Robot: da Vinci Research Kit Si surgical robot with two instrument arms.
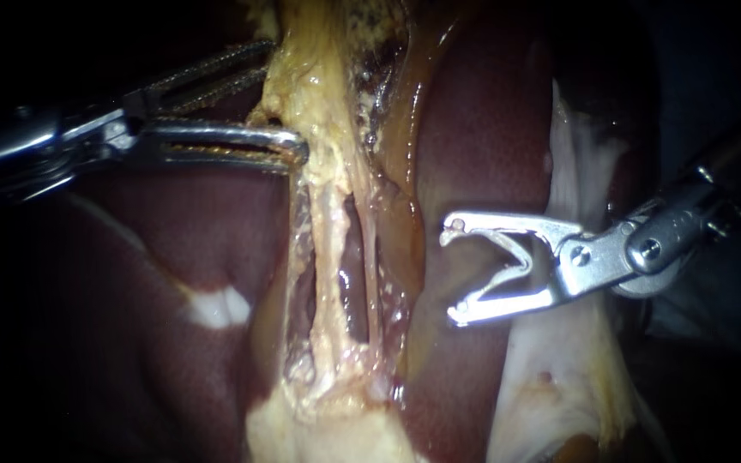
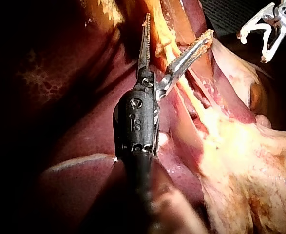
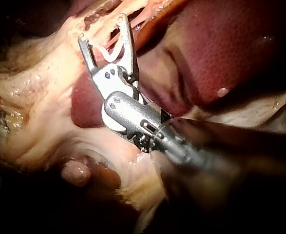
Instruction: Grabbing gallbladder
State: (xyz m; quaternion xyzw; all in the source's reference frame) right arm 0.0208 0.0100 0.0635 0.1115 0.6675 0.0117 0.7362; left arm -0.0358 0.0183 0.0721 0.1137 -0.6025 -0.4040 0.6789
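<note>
Left instrument (image 1: 286, 99): jaws wide apart, clamped on nothing. The lower jaw's tip touches the edge of the pale yellow tissue taken to be the gallbladder (image 1: 319, 86), top centre, above two stretched tubes (image 1: 329, 249). In the left wrist view a yellow strand lies between the open jaws. Right instrument (image 1: 454, 274): jaws apart, empty of tissue, over the liver (image 1: 490, 129), well clear of the tubes. Risks, as judged: closing now takes only a thin margin, so the bite may slip or tear under pull. A bite set too low may catch a tube instead. The lower tip, pushed further, may pierce the wall. The right instrument's open tips may scrape the liver if they drift down.
</note>
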